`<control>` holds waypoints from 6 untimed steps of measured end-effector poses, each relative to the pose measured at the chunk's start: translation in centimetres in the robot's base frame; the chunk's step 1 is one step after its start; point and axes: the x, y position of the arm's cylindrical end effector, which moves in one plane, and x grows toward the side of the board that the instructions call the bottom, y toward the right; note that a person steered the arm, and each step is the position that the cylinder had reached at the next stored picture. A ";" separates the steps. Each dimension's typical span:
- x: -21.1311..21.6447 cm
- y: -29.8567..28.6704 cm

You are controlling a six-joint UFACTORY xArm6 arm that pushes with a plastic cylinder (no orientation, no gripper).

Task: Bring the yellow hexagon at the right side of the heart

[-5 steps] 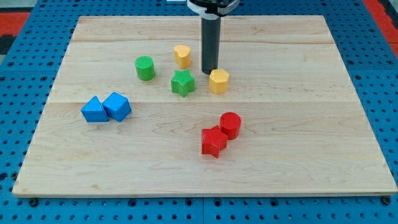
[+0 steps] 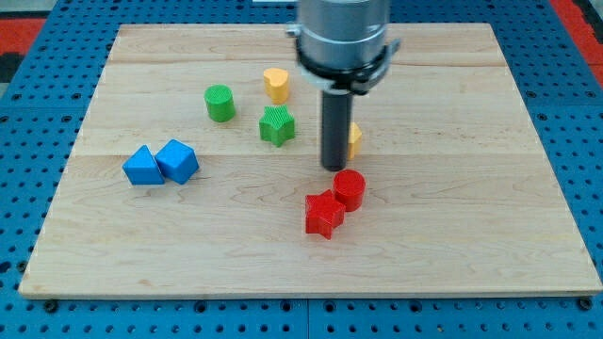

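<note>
The yellow hexagon (image 2: 354,139) lies near the board's middle, mostly hidden behind my rod; only its right edge shows. The yellow heart (image 2: 276,84) sits toward the view's top, left of the rod. My tip (image 2: 334,168) rests on the board just below and left of the hexagon, right above the red cylinder (image 2: 350,188). The green star (image 2: 277,125) lies between the heart and my tip, to the tip's left.
A green cylinder (image 2: 220,103) stands left of the heart. A red star (image 2: 324,215) touches the red cylinder at its lower left. Two blue blocks (image 2: 143,167) (image 2: 177,161) sit side by side at the view's left. The wooden board (image 2: 471,188) ends at blue pegboard.
My rod has moved toward the view's bottom and a little right, from above-left of the hexagon to in front of it. The hexagon has shifted slightly right and down.
</note>
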 end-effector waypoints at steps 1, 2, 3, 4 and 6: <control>-2.9 1.8; -5.7 1.8; -6.9 2.3; -7.6 4.6; -10.0 3.9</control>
